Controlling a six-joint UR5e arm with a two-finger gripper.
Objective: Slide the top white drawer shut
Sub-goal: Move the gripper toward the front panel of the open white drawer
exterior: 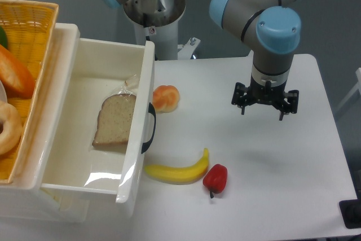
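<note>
I see the top white drawer pulled well out from the cabinet at the left of the worktop, its open box facing up at the camera. Its front panel is toward the worktop's middle, and the curved black handle sticks out from that panel. Inside the drawer lies one slice of bread in clear wrap, flat on the drawer floor, close to the front panel.

Just outside the front panel, on the worktop: a golden-brown roundish bread roll near the handle's upper end, a banana near the panel's lower end, and a red pepper touching or just beside the banana's tip.

On top of the cabinet, at the far left edge, stands a yellow wicker basket holding some orange and pale items, partly cut off.

The hand hangs above the bare right half of the worktop, well apart from the drawer, pointing down. Its fingers are apart; it grips nothing.
</note>
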